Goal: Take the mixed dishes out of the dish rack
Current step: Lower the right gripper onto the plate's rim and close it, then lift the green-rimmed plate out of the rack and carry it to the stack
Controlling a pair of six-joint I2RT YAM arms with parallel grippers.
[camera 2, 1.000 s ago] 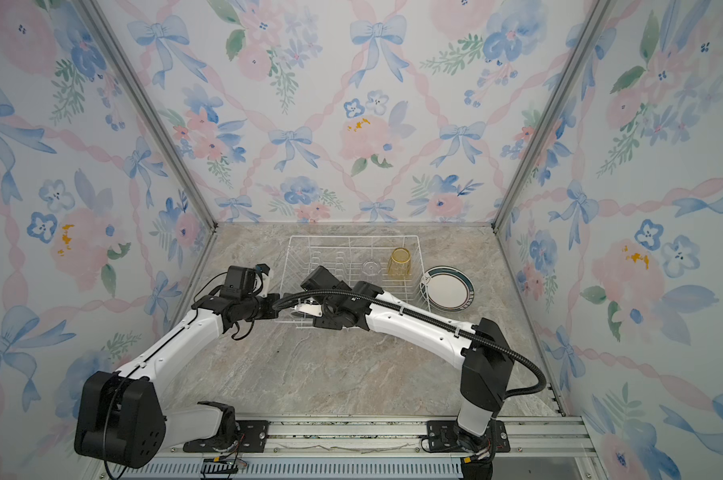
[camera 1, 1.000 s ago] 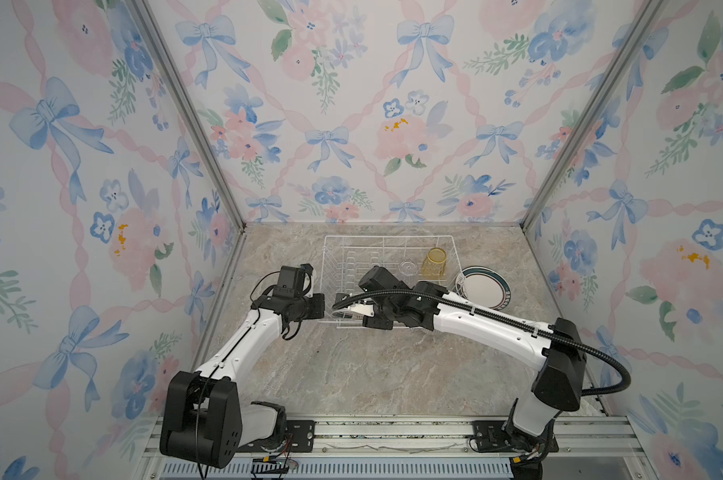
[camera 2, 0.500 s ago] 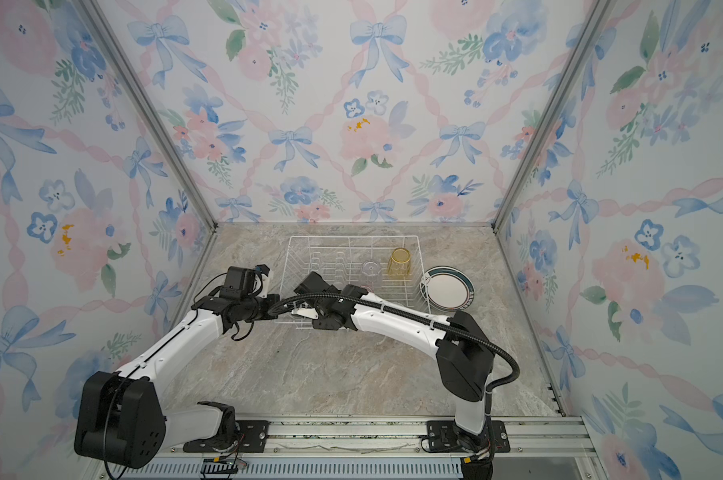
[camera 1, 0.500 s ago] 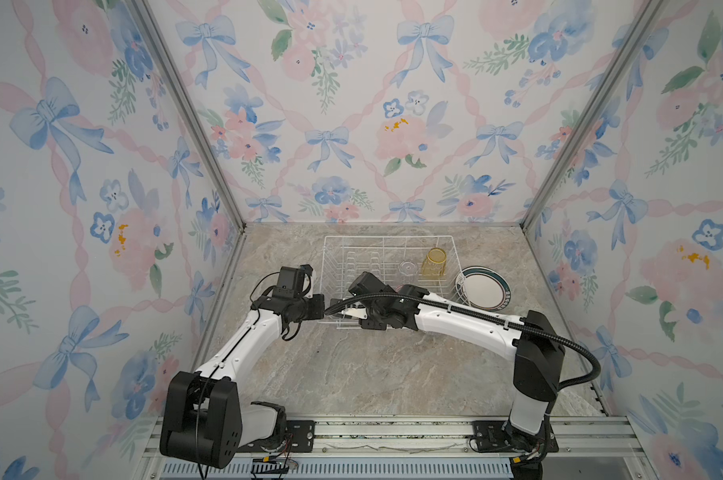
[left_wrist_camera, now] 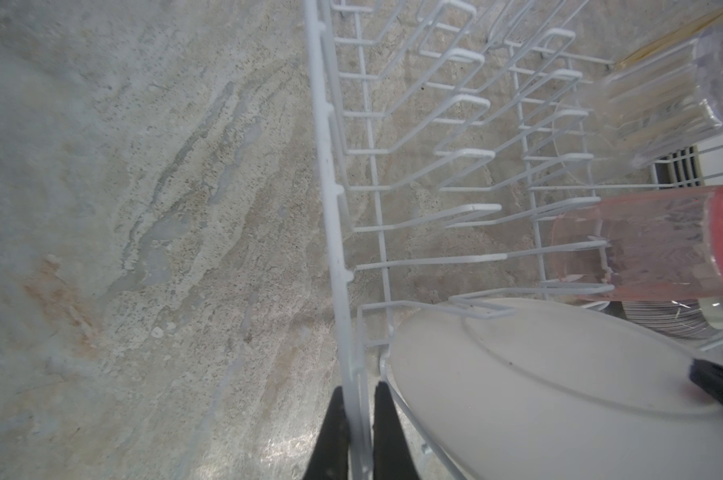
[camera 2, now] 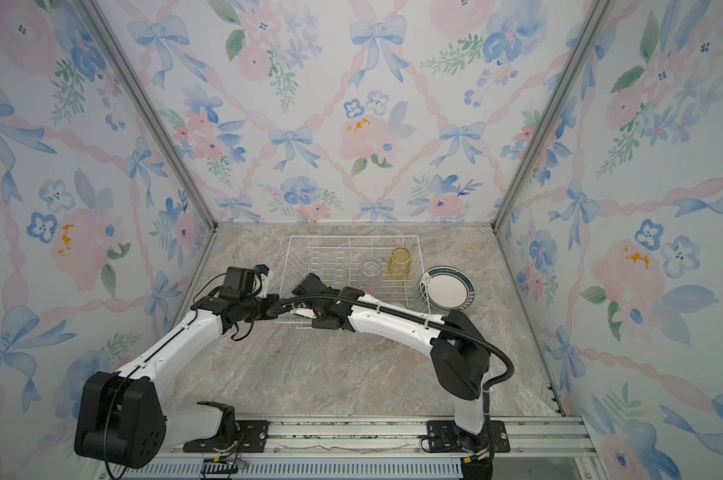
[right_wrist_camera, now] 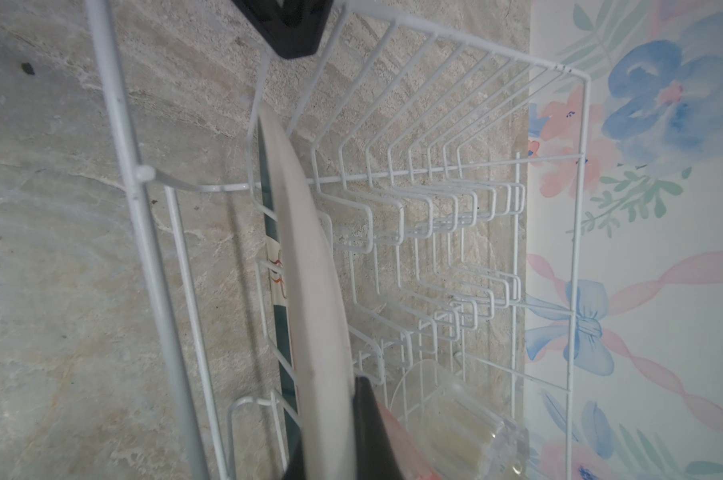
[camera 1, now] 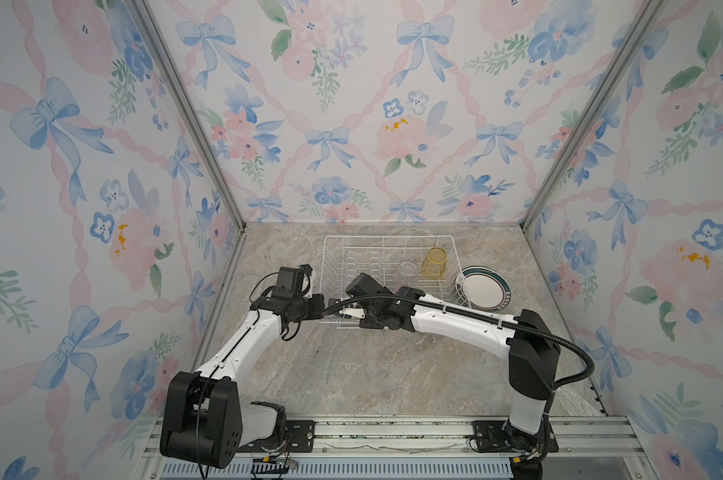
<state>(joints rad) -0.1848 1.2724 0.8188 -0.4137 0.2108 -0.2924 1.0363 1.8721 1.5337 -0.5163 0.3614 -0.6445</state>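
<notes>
1. Dish rack [camera 1: 387, 237] stands on the desk [camera 1: 372, 374] toward the back wall. It is white wire, and most of its prong rows are bare.
2. On the left arm [camera 1: 243, 340], the left jaws are drawn narrow onto the rack's rim wire at the near-left corner. The wrist view shows the wire pinched between the two black fingers [left_wrist_camera: 330, 436].
3. On the right arm [camera 1: 455, 322], which reaches across the rack's near side, the right jaws are closed on the edge of a plate [right_wrist_camera: 310, 291]. One dark finger [right_wrist_camera: 372, 428] lies against the plate's pale face. The opposite finger is mostly cut off by the frame.
4. The held plate stands on edge among the prongs at the rack's near end, just inside the front wall. Its dark patterned rim faces that wall.
5. Yellow tumbler [camera 1: 434, 262] sits inside the rack near its far-right corner, with a clear tumbler [camera 1: 408, 268] just beside it.
6. Pink tumbler [left_wrist_camera: 642, 245] sits in the rack nearer the front, close to the held plate. The right arm largely hides it in both top views.
7. Second plate [camera 1: 482, 289] lies on the desk just beside the rack's right wall. Whether more plates lie under it cannot be told.
</notes>
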